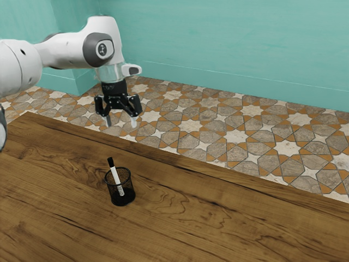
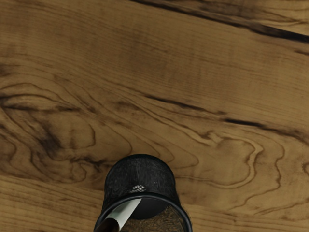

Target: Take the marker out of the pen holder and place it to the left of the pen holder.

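High above the table, my black gripper (image 1: 120, 123) points down with its two fingers spread apart and nothing between them. Below it stands the black mesh pen holder (image 1: 121, 199), upright on the wood. A white marker (image 1: 116, 178) with a black cap leans inside it, the capped end sticking up past the rim. In the wrist view the pen holder (image 2: 140, 176) is seen from above, and the marker (image 2: 126, 211) slants across its opening, its dark cap nearest the camera.
The wooden table (image 1: 218, 218) carries the pen holder, and its far edge runs diagonally behind it. Beyond that edge lie a patterned tile floor (image 1: 234, 136) and a teal wall (image 1: 229, 43).
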### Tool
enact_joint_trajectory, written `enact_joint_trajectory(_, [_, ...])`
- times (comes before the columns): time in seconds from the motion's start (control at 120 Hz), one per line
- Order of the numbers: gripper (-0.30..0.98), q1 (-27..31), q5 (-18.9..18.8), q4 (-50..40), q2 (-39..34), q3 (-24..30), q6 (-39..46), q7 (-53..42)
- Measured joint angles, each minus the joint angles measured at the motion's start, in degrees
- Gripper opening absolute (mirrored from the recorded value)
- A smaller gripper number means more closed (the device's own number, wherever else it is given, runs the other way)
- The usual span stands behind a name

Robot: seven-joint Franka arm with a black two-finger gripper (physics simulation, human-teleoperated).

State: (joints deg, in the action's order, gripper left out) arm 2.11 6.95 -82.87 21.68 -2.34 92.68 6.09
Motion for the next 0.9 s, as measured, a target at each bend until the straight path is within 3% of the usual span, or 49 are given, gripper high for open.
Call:
enact_joint_trajectory(0.225, [0.69, -0.5, 4.9, -5.5, 3.6, 0.9, 6.5, 0.6])
enact_joint_trajectory(0.433, [0.69, -0.2, 5.7, -9.5, -0.9, -0.4, 9.2, 0.4])
enact_joint_trajectory(0.625, [0.69, -0.1, 5.9, -22.3, -8.5, -2.6, 13.8, -0.2])
enact_joint_trajectory(0.9, [0.69, -0.1, 6.9, -26.2, -7.8, -4.5, 20.4, -0.7])
